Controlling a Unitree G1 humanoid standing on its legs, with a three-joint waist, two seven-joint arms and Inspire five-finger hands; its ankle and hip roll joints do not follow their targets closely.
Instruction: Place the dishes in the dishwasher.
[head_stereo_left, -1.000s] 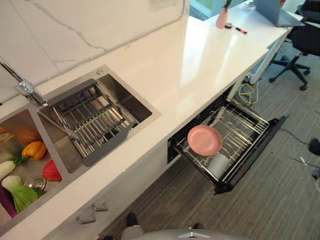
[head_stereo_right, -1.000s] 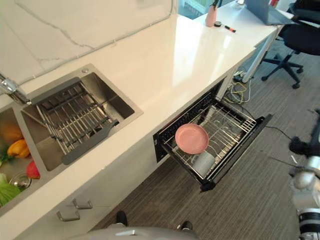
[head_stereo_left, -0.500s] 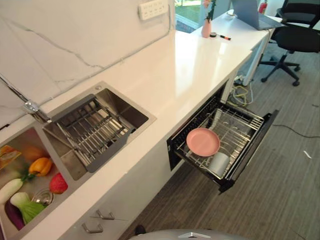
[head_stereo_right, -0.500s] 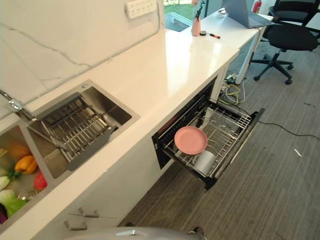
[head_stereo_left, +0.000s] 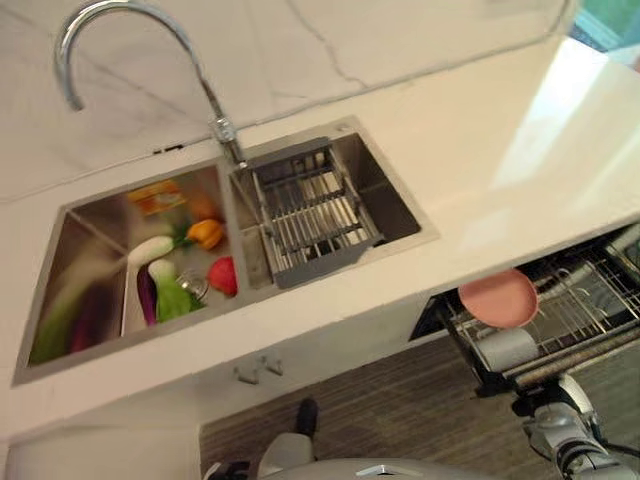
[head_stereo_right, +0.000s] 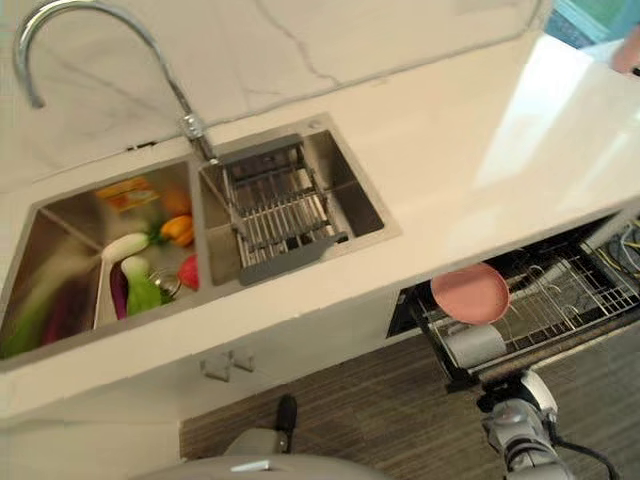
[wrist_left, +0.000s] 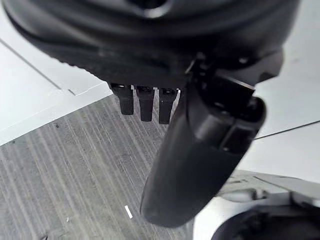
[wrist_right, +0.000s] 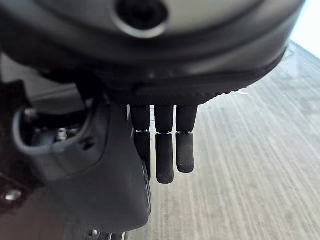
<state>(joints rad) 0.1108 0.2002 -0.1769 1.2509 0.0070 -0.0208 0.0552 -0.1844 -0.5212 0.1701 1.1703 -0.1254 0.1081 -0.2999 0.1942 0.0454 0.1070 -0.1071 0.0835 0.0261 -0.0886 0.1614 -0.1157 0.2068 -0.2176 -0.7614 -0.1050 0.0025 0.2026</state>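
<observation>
Dishes were seen in the dishwasher rack (head_stereo_left: 590, 320), which was pulled out below the counter (head_stereo_left: 520, 150) at the robot's right: a pink plate (head_stereo_left: 498, 298) rested at the rack's near corner, with a white cup (head_stereo_left: 505, 348) lying just beside it, nearer the floor. Compared with half a second before, the whole scene had been shifted across the eye views, so the camera was judged to have turned toward the sink (head_stereo_left: 90, 260); plate and cup were unchanged in the rack. That turn was taken to mean more dishes were being sought, yet none could be made out in the sink, where toy vegetables (head_stereo_left: 175, 290) lay in the left basin and a drain rack (head_stereo_left: 312, 208) sat in the right one under the faucet (head_stereo_left: 120, 40).

Open floor (head_stereo_left: 400, 410) lay before the counter's front edge, and the projecting dishwasher rack was judged the main obstruction there.

The left hand (wrist_left: 150, 107) hung with its fingers straight and relaxed, holding nothing; the right hand (wrist_right: 162, 150) hung over the floor by the rack's front edge, fingers closed and empty.
</observation>
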